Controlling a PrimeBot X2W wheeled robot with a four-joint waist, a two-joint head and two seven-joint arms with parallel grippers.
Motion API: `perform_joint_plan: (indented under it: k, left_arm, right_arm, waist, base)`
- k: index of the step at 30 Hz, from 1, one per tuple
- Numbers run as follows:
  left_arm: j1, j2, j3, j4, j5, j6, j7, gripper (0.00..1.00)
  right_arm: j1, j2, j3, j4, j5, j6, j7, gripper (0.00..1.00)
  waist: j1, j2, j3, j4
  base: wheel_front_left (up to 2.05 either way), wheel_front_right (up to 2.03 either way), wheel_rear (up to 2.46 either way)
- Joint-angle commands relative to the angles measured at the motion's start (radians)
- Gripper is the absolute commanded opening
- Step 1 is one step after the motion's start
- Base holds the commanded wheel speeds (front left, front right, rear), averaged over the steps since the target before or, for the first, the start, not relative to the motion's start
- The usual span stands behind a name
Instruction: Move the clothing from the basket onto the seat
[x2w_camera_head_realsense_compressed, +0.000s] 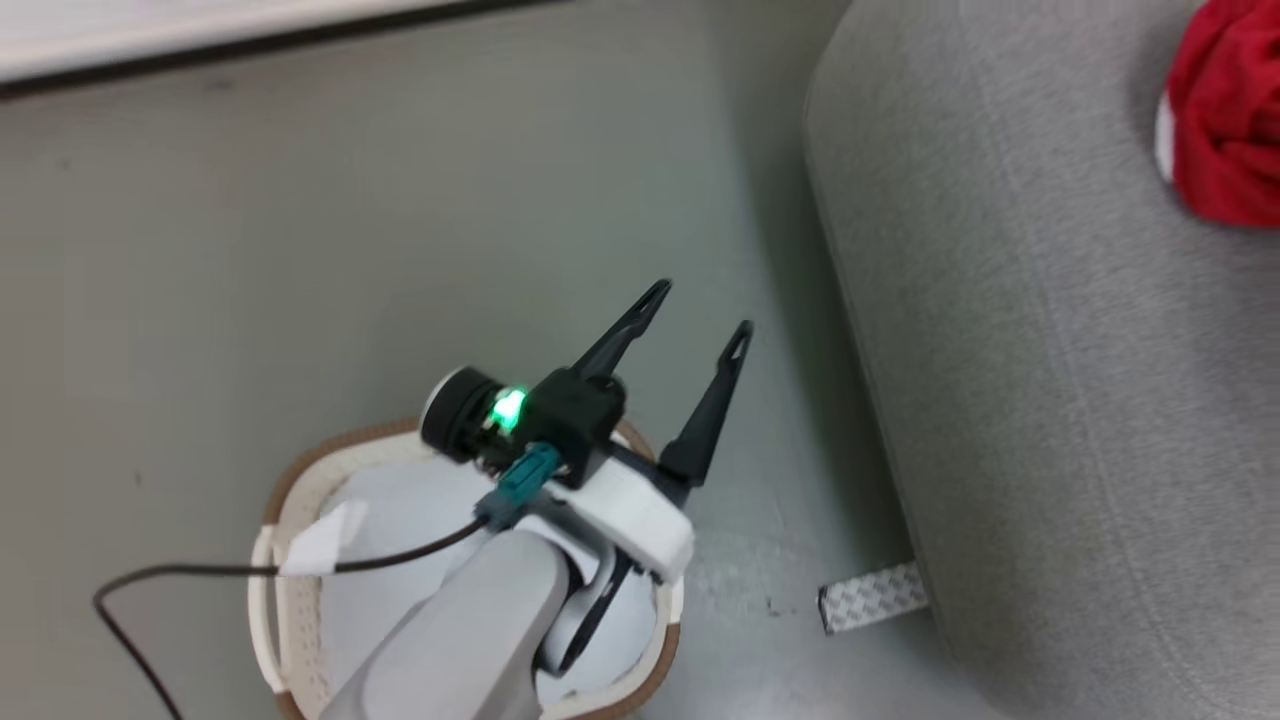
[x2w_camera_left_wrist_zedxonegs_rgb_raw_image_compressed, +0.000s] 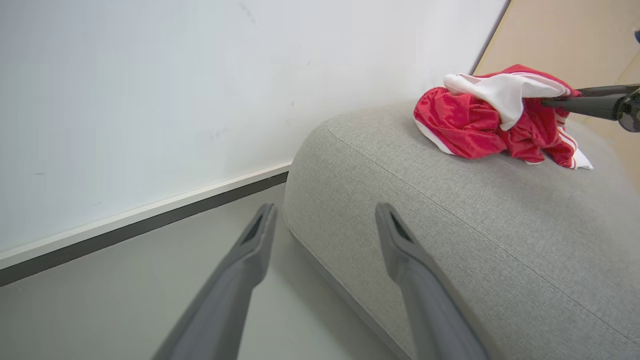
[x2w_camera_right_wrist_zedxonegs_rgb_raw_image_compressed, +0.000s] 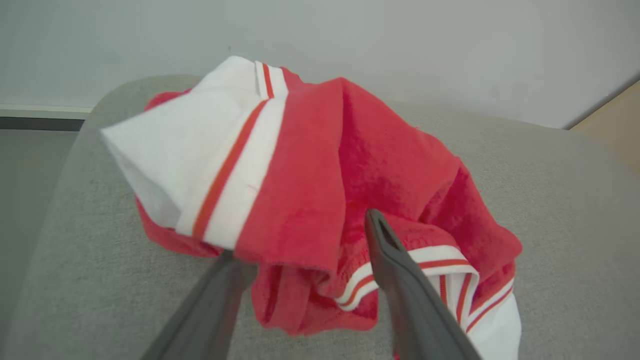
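Right now the red and white clothing (x2w_camera_right_wrist_zedxonegs_rgb_raw_image_compressed: 310, 165) is lying in a crumpled heap on top of the grey sofa (x2w_camera_head_realsense_compressed: 1050, 350). The right claw (x2w_camera_right_wrist_zedxonegs_rgb_raw_image_compressed: 300, 235) is reaching into that heap with its two fingers standing wide apart. A fold of fabric is draping over the tip of one finger, the other finger is showing in front of the cloth, and nothing is being pinched between them. The left claw (x2w_camera_head_realsense_compressed: 702, 310) is hovering above the white basket (x2w_camera_head_realsense_compressed: 335, 445), which is sitting on the grey floor (x2w_camera_head_realsense_compressed: 400, 250) well apart from the heap. Its fingers are spread wide too, holding nothing and pointing towards the sofa's side. A dark cable (x2w_camera_head_realsense_compressed: 200, 572) is running across the basket's rim to the left arm. A short pale strip of tape (x2w_camera_head_realsense_compressed: 872, 597) is lying on the floor, touching the foot of the sofa.
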Motion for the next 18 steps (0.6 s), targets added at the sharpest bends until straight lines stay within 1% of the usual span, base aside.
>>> perform_joint_plan:
  k: [1,6,11,15,18]
  left_arm:
    - [0.035,0.016,0.011,0.007,-0.018,0.007,-0.014,1.0]
    - [0.117,0.064,0.068,-0.002,-0.067,0.028,-0.045,1.0]
    - [0.21,0.116,0.146,-0.051,-0.117,0.062,-0.066,1.0]
    - [0.294,0.145,0.21,-0.102,-0.171,0.095,-0.075,1.0]
    - [0.367,0.155,0.251,-0.135,-0.209,0.113,-0.079,1.0]
  right_arm:
    - [0.023,-0.021,0.033,-0.018,0.012,-0.002,0.003,1.0]
    - [0.05,-0.06,0.122,-0.1,0.044,-0.002,-0.036,1.0]
    - [0.075,-0.072,0.133,-0.197,0.075,-0.002,-0.093,1.0]
    - [0.116,-0.046,0.075,-0.277,0.083,-0.002,-0.111,1.0]
    - [0.189,-0.007,-0.03,-0.356,0.056,-0.002,-0.111,1.0]
  waist:
    - [-0.0001,0.0001,-0.093,-0.017]
    - [-0.0001,0.0001,-0.234,-0.028]
    - [-0.0001,0.0001,-0.368,-0.029]
    - [-0.0001,0.0001,-0.455,-0.018]
    - [-0.0001,0.0001,-0.504,-0.007]
  base:
    - [0.0,0.0,0.0]
    - [0.0,0.0,0.0]
    - [0.0,0.0,0.0]
    - [0.0,0.0,0.0]
    - [0.0,0.0,0.0]
